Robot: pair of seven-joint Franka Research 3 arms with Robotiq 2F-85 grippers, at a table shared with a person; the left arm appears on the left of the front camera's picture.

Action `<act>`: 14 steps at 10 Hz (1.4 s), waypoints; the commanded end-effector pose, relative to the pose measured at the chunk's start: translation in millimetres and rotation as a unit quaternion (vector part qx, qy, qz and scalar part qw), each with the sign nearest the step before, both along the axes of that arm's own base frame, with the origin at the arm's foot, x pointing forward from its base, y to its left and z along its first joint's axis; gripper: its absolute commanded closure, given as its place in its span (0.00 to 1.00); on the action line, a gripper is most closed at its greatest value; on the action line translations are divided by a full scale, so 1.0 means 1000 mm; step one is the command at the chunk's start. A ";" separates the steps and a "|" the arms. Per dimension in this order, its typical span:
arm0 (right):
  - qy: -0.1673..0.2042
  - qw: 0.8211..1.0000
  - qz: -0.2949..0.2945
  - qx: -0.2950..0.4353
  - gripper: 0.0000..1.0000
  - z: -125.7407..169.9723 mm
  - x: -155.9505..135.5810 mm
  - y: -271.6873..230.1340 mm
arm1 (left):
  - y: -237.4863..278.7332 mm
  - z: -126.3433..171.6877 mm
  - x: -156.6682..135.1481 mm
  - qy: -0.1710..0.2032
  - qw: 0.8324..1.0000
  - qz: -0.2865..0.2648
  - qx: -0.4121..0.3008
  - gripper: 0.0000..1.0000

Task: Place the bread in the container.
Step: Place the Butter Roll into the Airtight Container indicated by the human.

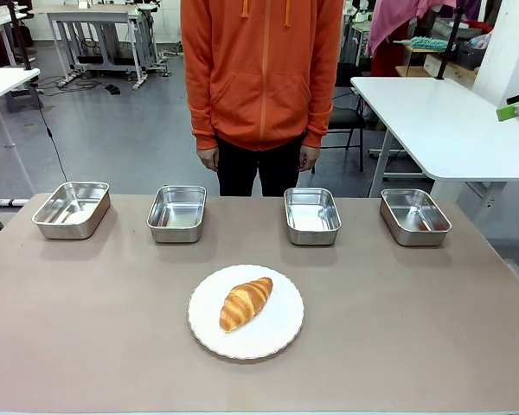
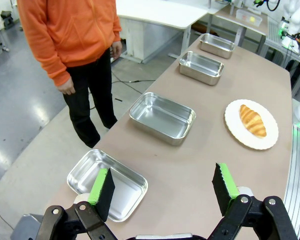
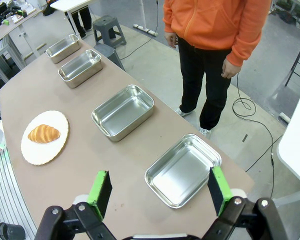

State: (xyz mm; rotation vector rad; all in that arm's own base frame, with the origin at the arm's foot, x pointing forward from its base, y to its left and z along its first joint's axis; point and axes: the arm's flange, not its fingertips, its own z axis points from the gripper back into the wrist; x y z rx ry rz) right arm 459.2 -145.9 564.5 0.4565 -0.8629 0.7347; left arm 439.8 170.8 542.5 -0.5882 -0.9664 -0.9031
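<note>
**Containers, four.** Shallow steel pans, rectangular with rounded corners and rolled rims, with bright reflective floors. They stood in a row along the far side, well apart from one another. From left to right they were the first container (image 1: 72,209), second container (image 1: 176,213), third container (image 1: 312,215) and fourth container (image 1: 414,216).

**Plate (image 1: 277,333).** Round and white with a finely scalloped edge, it lay near the middle of the table, nearer than the row.

**Bread (image 1: 246,303).** A golden-brown crescent with ridged flaky layers lay on the plate, set diagonally and touching no container.

**Left gripper (image 2: 162,172).** Its wrist view showed black fingers with ribbed green pads (image 2: 97,187). The jaws were spread wide and held nothing, raised over the table's left end with the first container below.

**Right gripper (image 3: 159,175).** Its wrist view showed matching green pads (image 3: 216,182). The jaws were likewise parted and unloaded, high above the fourth container.

**Table (image 1: 86,328).** It had a matte, smooth top in a brownish-grey tone.

**Person (image 1: 261,78).** The person stood at the far side in an orange hooded top and dark trousers, arms hanging.

**Room.** There was a glossy grey floor (image 1: 112,147) with trailing cables, and a white table (image 1: 432,112) at the far right.
</note>
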 end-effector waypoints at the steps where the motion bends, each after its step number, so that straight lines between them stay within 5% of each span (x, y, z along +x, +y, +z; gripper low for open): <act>1: -0.007 1.000 0.001 0.008 0.00 0.002 0.001 0.002 | 0.000 0.002 -0.001 -0.006 1.000 -0.002 0.000 0.00; 14: -0.007 1.000 0.001 0.008 0.00 0.002 0.001 0.002 | 0.000 0.002 -0.001 -0.006 1.000 -0.002 0.000 0.00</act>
